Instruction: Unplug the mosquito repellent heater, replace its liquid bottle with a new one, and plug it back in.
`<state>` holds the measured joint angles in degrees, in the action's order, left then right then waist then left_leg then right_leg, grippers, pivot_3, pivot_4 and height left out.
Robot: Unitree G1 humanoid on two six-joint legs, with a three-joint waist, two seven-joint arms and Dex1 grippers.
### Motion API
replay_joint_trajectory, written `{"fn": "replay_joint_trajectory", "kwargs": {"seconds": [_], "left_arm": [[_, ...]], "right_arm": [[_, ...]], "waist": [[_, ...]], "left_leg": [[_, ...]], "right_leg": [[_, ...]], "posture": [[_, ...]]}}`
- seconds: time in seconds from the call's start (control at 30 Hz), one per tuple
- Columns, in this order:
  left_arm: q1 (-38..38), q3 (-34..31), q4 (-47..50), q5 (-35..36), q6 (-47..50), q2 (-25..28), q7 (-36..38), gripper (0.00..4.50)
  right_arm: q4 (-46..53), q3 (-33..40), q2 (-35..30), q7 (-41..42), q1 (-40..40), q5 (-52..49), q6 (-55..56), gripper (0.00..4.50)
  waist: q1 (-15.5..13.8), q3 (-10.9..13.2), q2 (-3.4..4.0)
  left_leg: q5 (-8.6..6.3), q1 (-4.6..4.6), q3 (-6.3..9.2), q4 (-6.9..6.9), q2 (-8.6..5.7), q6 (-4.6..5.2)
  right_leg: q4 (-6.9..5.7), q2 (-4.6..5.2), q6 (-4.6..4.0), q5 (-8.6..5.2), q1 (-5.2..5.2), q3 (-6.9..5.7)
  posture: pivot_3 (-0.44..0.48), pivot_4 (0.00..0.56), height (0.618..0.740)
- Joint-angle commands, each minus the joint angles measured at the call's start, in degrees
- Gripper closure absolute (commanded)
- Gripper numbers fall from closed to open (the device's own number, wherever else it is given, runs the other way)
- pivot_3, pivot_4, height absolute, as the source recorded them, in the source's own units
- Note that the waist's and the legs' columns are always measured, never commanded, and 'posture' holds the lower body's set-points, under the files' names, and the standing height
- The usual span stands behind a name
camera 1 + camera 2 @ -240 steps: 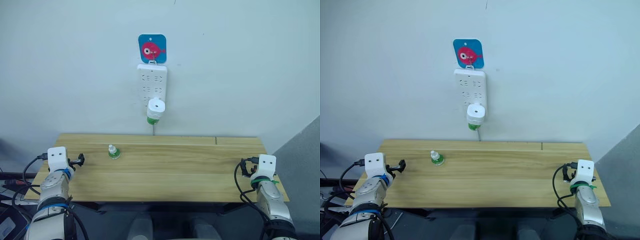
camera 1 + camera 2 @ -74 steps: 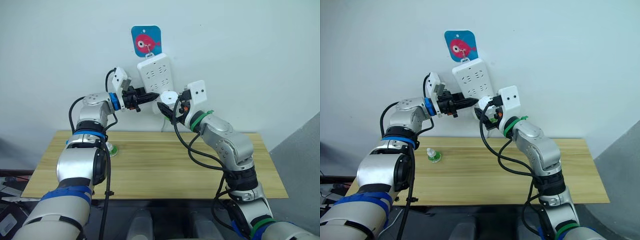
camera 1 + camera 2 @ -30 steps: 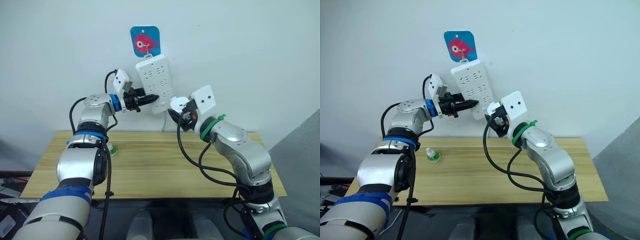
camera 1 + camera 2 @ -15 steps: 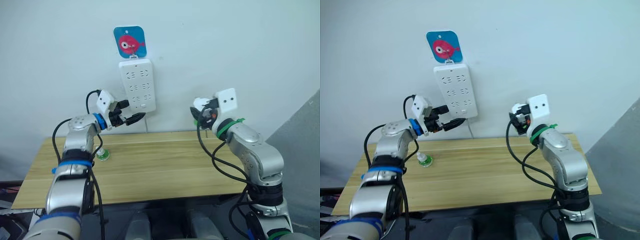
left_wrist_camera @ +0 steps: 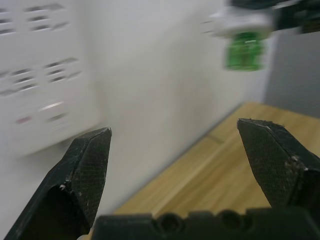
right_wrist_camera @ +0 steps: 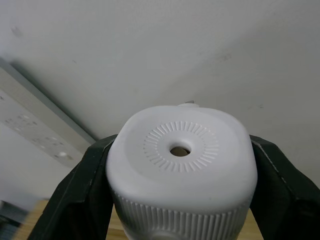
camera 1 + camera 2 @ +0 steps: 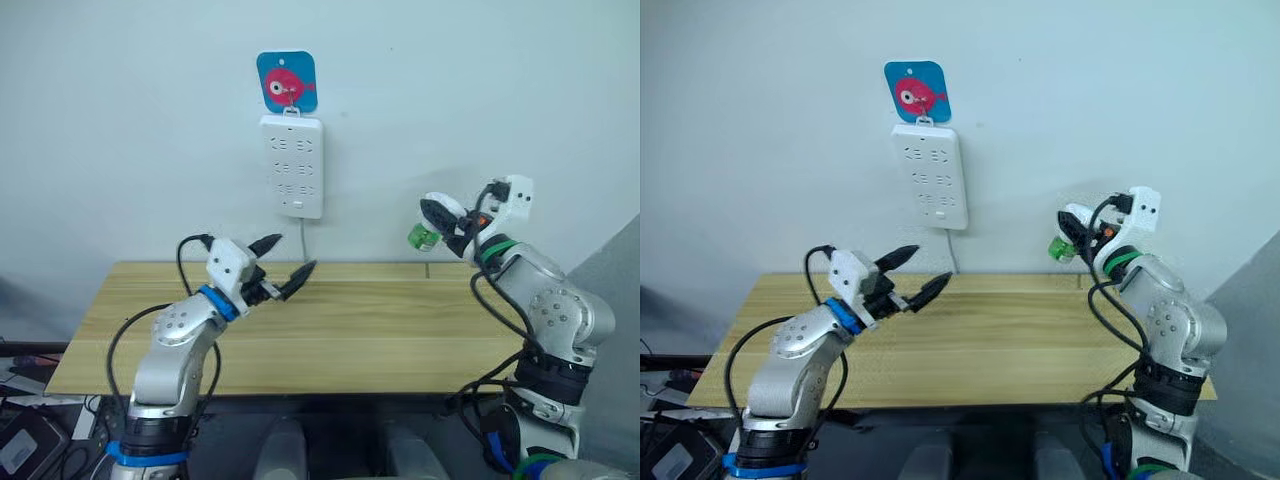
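The heater [image 7: 437, 213] is already off the strip [image 7: 292, 166], clamped in the right gripper [image 7: 441, 222] at right of frame with its green bottle [image 7: 421, 236] still on, while the left gripper [image 7: 283, 266] hangs spread and empty over the table [image 7: 380, 330]; bottle swap and replugging remain

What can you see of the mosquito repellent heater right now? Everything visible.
The mosquito repellent heater is a small white rounded plastic unit with a ribbed lower band and a round vented top with a centre hole. A green bottle hangs from its underside. It is unplugged, held in the air to the right of the wall power strip, above the table's far right edge. The right tool is shut on its two sides. Its prongs are visible.
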<state>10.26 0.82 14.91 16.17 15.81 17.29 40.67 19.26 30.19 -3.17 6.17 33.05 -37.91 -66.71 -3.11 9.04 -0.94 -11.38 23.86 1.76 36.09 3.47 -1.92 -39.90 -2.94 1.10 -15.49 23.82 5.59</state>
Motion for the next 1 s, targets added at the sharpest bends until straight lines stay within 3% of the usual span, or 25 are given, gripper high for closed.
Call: {"fn": "replay_joint_trajectory", "kwargs": {"seconds": [0.03,0.13,0.33,0.63,1.0], "left_arm": [[4.22,5.63,-1.93,-2.19,-4.66,-2.82,0.05,0.05],[7.74,8.43,-6.43,-2.54,-7.72,-7.38,-1.02,0.05],[12.73,10.56,-13.38,-3.53,-12.24,-13.58,-3.25,0.05],[14.64,11.03,-17.2,-3.36,-14.95,-16.44,-3.68,0.05],[15.9,11.69,-19.34,-2.92,-16.37,-18.33,-3.25,0.05]], "right_arm": [[0.56,7.84,3.67,-6.17,4.06,-11.35,-5.21,1.38],[0.19,13.07,6.48,-13.19,5.85,-20.46,-8.27,1.38],[0.21,13.82,6.2,-23.81,3.42,-34.85,-8.02,1.38],[0.86,4.37,0.64,-36.56,-2.2,-53.41,2.32,1.38],[2.45,-7.02,-8.74,-40.02,-6.73,-64.02,14.43,1.38]], "waist": [[-0.02,0.02,0.02],[-0.04,0.02,0.03],[0.24,0.02,0.04],[1.1,0.02,0.04],[1.77,0.02,0.04]], "left_leg": [[0.0,0.01,-0.03,0.0,0.01,0.0],[0.0,0.04,-0.1,-0.06,0.01,0.01],[-0.04,0.23,-0.11,-0.27,0.02,0.06],[-0.04,0.37,-0.09,-0.33,0.02,0.07],[-0.04,0.4,-0.07,-0.29,0.02,0.07]], "right_leg": [[0.02,0.0,0.01,0.0,0.0,0.01],[0.15,0.0,0.02,0.0,0.0,0.04],[0.61,0.0,0.04,0.0,0.01,0.04],[0.86,0.0,0.09,0.0,0.02,0.03],[0.9,-0.01,0.15,0.04,0.01,0.02]], "posture": [[0.256,0.157,0.74],[0.237,0.159,0.74],[0.216,0.155,0.74],[0.193,0.152,0.74],[0.18,0.142,0.74]]}}
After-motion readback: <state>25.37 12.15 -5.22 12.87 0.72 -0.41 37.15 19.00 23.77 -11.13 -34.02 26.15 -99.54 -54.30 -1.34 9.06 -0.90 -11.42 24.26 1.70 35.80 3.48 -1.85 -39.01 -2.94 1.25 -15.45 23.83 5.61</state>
